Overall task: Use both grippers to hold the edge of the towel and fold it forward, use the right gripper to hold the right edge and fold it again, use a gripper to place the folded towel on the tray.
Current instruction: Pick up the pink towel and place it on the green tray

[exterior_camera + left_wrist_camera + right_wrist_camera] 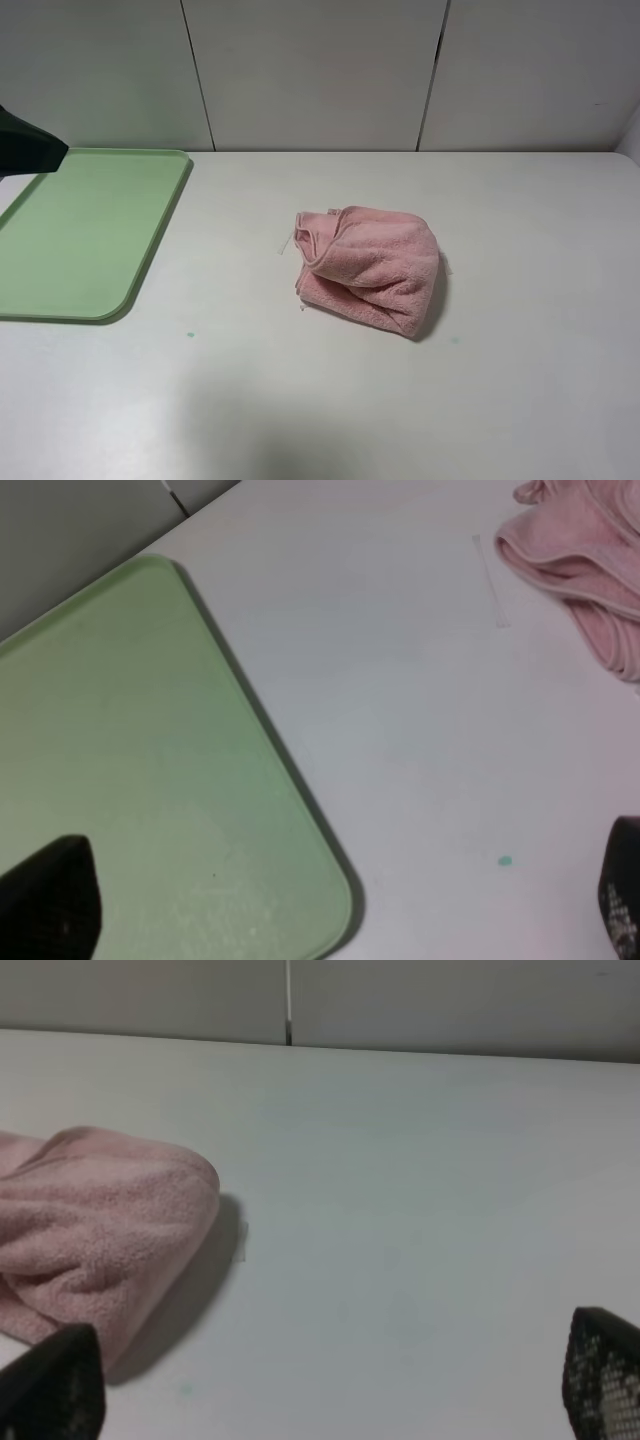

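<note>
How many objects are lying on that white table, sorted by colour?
Pink: 1 (the crumpled towel)
Green: 1 (the tray)
Total: 2

The tray (90, 230) is running off the exterior view's left edge. The towel (90, 1220) is getting cropped in both wrist views.
</note>
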